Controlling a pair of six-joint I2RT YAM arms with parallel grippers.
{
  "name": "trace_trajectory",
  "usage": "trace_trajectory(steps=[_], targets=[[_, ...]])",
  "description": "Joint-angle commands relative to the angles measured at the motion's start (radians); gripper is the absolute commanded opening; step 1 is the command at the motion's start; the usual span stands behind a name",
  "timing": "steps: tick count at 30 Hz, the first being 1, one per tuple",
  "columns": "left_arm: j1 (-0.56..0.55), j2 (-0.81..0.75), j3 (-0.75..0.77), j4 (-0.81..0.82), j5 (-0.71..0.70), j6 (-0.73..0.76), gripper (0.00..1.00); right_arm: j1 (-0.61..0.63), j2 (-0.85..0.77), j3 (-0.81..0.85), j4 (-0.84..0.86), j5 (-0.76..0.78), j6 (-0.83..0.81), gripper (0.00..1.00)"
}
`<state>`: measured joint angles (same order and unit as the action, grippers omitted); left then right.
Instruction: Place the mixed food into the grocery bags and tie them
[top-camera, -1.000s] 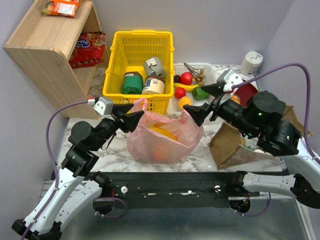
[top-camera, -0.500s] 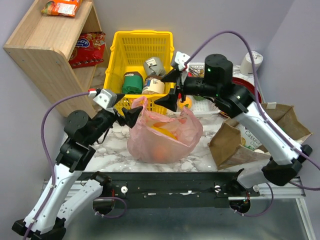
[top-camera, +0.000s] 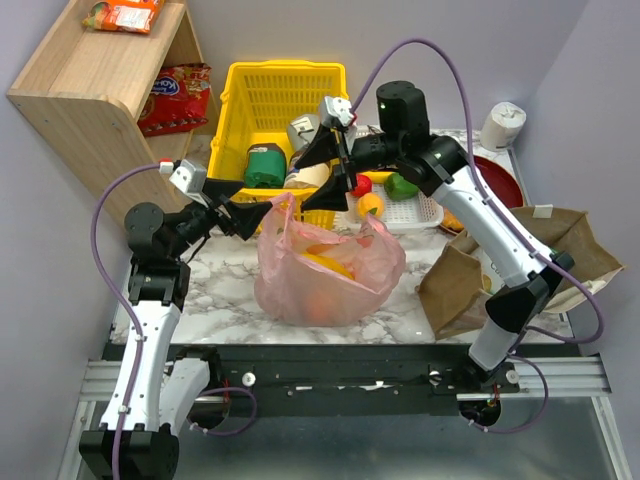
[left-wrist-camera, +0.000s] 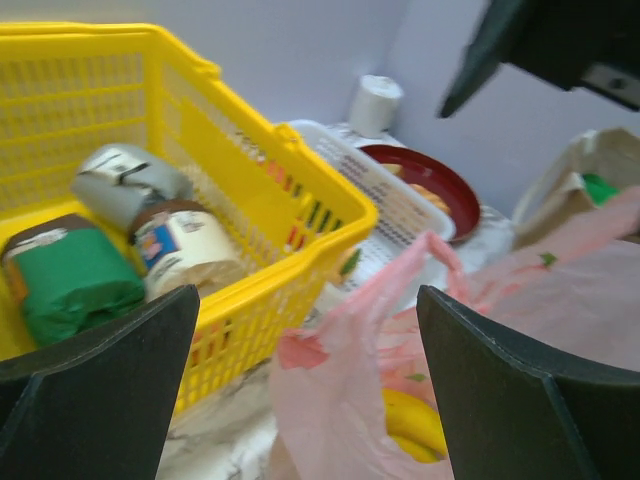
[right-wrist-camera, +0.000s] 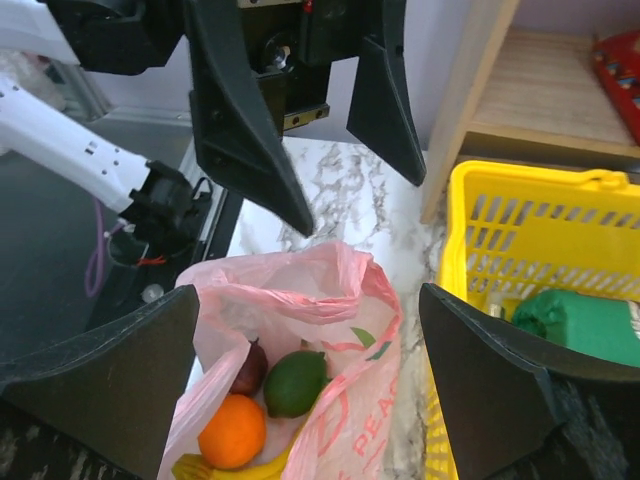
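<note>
Looks like the tying step for the pink plastic bag (top-camera: 300, 290). At left, note the left gripper (top-camera: 262, 216), spread wide, holding nothing, just beside the bag's nearer loop handle (top-camera: 281, 206). Centre: see that bag slumped upright before the yellow basket (top-camera: 228, 130), thin, translucent, showing bananas (top-camera: 330, 264) and an orange fruit (right-wrist-camera: 232, 432). Above its mouth, find the right gripper (right-wrist-camera: 308, 300), equally spread, empty. Calls next for pinching one loop each. Far right, leave the brown paper bag (top-camera: 455, 290), crumpled.

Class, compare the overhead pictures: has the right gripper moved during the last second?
Yes. The right gripper has swung left, from in front of the white tray to the front wall of the yellow basket.
</note>
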<state>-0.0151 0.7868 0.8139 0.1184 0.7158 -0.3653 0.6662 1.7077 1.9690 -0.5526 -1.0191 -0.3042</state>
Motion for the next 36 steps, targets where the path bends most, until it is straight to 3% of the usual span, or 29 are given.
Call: trace_trajectory(steps=[1, 6, 23, 35, 36], targets=[[0.006, 0.0, -0.007, 0.193, 0.295, -0.102, 0.99, 0.003, 0.067, 0.051, -0.081, -0.087, -0.058, 0.97], [0.006, 0.003, -0.027, 0.256, 0.373, -0.141, 0.99, 0.003, 0.135, 0.103, -0.142, -0.087, -0.085, 0.92], [0.006, 0.029, -0.047, 0.271, 0.375, -0.156, 0.99, 0.036, 0.185, 0.059, -0.076, -0.092, -0.084, 0.85], [-0.022, 0.11, -0.062, 0.316, 0.34, -0.216, 0.99, 0.039, 0.144, 0.021, -0.081, -0.053, -0.066, 0.46], [-0.032, 0.117, -0.061, 0.314, 0.338, -0.213, 0.99, 0.039, 0.121, 0.011, -0.079, -0.055, -0.065, 0.34]])
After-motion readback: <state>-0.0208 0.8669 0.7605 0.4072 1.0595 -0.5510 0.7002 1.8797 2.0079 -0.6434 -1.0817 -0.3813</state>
